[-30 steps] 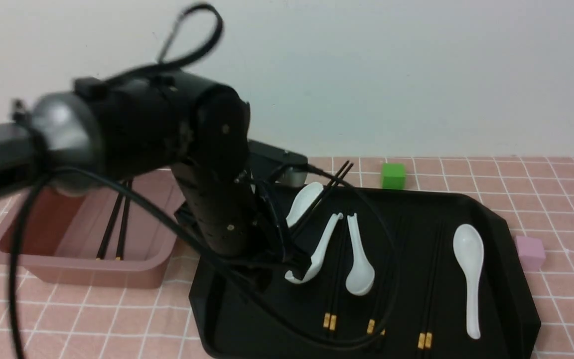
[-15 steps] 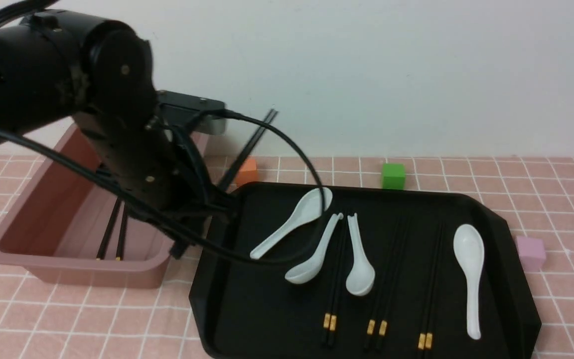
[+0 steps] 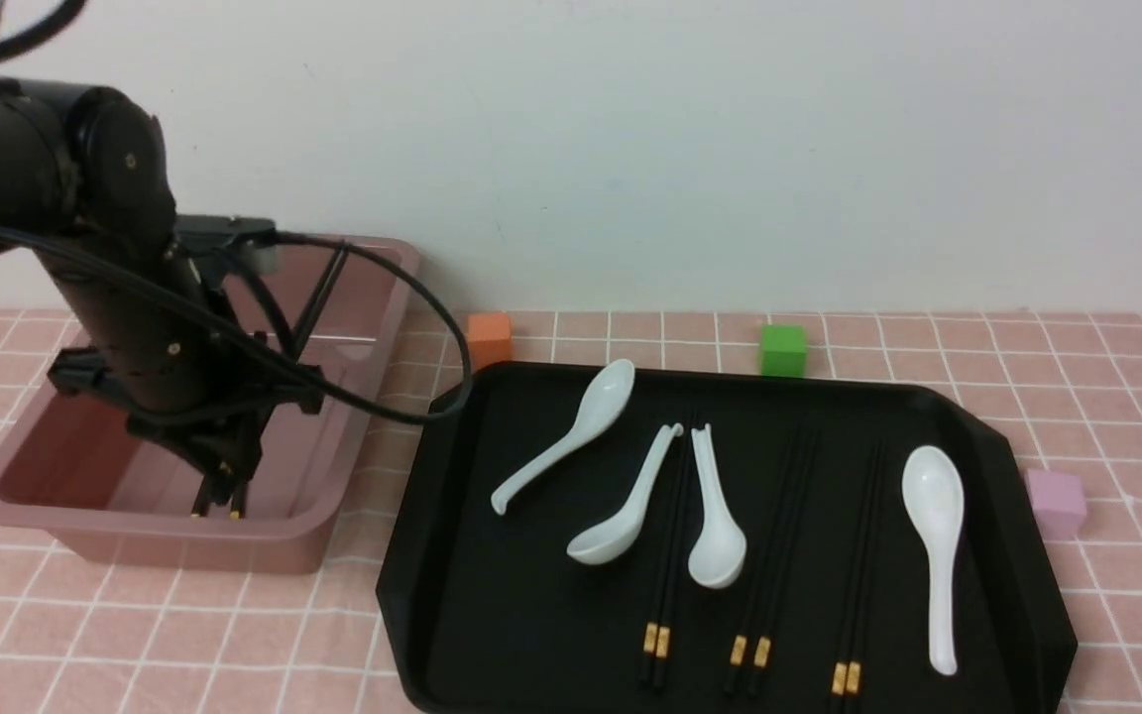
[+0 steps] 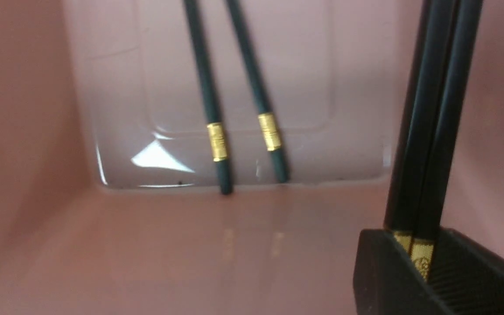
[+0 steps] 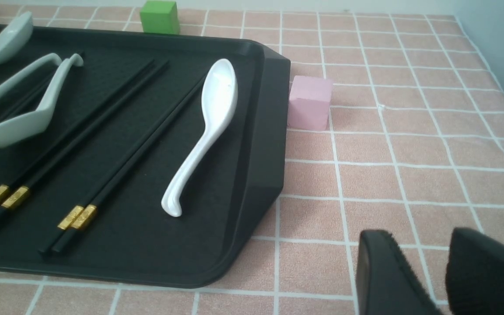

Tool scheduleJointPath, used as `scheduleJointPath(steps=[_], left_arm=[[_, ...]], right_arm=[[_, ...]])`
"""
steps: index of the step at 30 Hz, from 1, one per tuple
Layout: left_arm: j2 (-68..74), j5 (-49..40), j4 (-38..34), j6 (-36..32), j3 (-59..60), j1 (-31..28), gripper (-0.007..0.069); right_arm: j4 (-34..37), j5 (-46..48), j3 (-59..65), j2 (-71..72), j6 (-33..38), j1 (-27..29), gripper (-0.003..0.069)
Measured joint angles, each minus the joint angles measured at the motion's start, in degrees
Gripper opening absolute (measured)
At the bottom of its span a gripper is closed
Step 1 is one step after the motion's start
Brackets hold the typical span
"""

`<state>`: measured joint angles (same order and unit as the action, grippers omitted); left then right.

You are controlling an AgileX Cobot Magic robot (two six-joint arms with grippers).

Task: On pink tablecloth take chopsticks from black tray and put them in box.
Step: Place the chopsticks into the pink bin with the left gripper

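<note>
The left claw (image 4: 409,246) pinches two chopsticks (image 4: 431,118) by their gold bands, and they poke up toward one o'clock over the pink box (image 3: 174,548).

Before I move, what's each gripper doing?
Left gripper: closed, holding a pair of chopsticks.
Right gripper: open, holding nothing.

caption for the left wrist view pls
Left gripper holding a pair of chopsticks beside another pair inside the pink box.
</note>
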<state>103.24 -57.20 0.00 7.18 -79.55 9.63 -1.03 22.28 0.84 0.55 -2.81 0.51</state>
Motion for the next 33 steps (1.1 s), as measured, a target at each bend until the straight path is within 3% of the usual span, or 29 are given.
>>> scheduleJointPath(steps=[22, 26, 33], left_arm=[[2.3, 4.1, 2.7, 3.0, 0.0, 0.0, 0.0126], [2.3, 4.9, 2.8, 3.0, 0.0, 0.0, 0.0185], [1.7, 5.4, 2.7, 3.4, 0.0, 0.0, 0.0372]], right_arm=[[0.0, 0.0, 0.0, 0.0, 0.0, 0.0, 0.0240], [0.0, 0.0, 0.0, 0.0, 0.0, 0.0, 0.0240], [0.0, 0.0, 0.0, 0.0, 0.0, 0.0, 0.0240]])
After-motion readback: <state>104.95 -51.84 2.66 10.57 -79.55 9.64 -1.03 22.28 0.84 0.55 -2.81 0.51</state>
